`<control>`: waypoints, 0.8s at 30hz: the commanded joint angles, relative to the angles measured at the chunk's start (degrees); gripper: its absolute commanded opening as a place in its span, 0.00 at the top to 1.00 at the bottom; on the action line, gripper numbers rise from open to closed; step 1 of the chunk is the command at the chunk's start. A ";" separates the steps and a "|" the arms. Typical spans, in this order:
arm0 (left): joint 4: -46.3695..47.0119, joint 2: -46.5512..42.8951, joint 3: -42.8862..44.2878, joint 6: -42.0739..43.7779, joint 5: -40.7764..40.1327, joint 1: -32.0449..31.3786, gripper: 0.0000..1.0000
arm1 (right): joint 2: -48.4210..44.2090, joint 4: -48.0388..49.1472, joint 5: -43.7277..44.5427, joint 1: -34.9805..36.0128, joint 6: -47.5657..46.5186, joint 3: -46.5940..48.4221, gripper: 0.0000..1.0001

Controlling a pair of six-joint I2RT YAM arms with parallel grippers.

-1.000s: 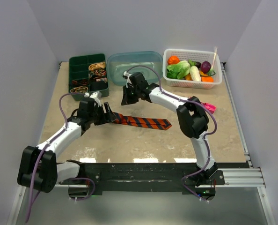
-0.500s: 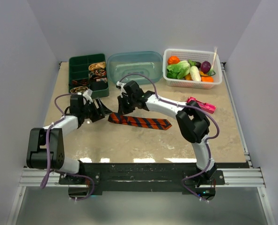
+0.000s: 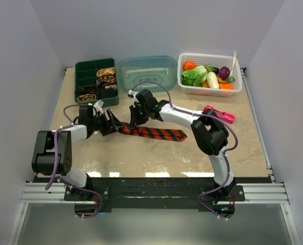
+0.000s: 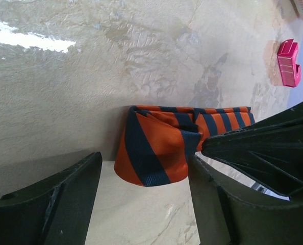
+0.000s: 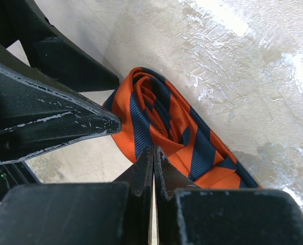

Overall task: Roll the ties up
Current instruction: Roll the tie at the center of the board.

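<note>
One orange tie [image 3: 156, 133], dark-striped, partly rolled.

The orange tie [image 3: 154, 132] lies on the beige tabletop [image 3: 141, 158], about mid-table. It runs left to right, with the right end slightly nearer the bases. Dark navy diagonal stripes cover its whole length. Its left end is rolled into a loose coil [image 5: 150, 109], a little squashed into an oval, and the right wrist view shows the layers spiralling inward. The rest stretches out flat and unrolled to the right, ending in a pointed tip [image 3: 184, 135]. At the back left, small coiled ties sit in separate compartments of the green box [image 3: 95, 60]: a tan one [image 3: 107, 71], a red-brown patterned one [image 3: 109, 78] just nearer, and a brown one [image 3: 86, 96] at the near-left.
</note>
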 commanded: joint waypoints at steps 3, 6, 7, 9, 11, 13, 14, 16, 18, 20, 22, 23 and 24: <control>2.98 1.97 -1.14 0.77 1.51 0.12 0.28 | 1.07 2.32 0.19 -0.04 -0.97 -2.90 1.00; 4.21 3.03 -1.66 0.25 2.48 0.12 0.28 | 1.16 3.46 0.36 -0.04 -0.70 -4.22 1.00; 4.65 3.47 -2.02 0.07 2.74 0.12 0.29 | 1.50 4.07 0.28 -0.04 -0.44 -4.49 1.00; 5.97 4.00 -2.37 -0.37 3.88 0.12 0.29 | 1.86 4.60 0.19 -0.04 -0.09 -4.93 1.00; 6.59 4.87 -2.55 -0.55 4.59 0.12 0.30 | 2.21 5.39 0.45 -0.04 0.44 -5.28 1.00; 7.82 5.49 -2.98 -0.81 4.77 -0.14 0.30 | 2.82 5.92 0.71 0.05 0.62 -5.46 1.00; 8.34 5.67 -3.07 -1.07 4.85 -0.93 0.31 | 3.09 6.01 0.63 0.05 0.70 -5.46 1.00; 9.22 6.10 -3.51 -1.07 4.59 -1.72 0.31 | 3.44 6.19 0.54 0.05 0.70 -5.55 1.00; 11.06 6.46 -3.95 -1.60 4.50 -2.60 0.33 | 3.53 6.63 0.45 -0.04 1.05 -6.07 1.00; 12.56 6.98 -4.83 -2.21 4.85 -2.87 0.38 | 3.53 6.98 0.36 0.05 1.23 -6.16 1.00; 14.15 6.90 -5.27 -2.22 5.03 -2.87 0.41 | 3.70 6.72 0.19 0.05 1.14 -5.99 1.00; 14.76 6.81 -5.36 -2.30 5.03 -2.87 0.45 | 3.71 6.80 0.10 -0.04 1.14 -5.90 1.00; 15.03 6.64 -5.45 -2.30 5.20 -2.87 0.48 | 3.71 6.80 0.01 -0.04 1.14 -5.81 1.00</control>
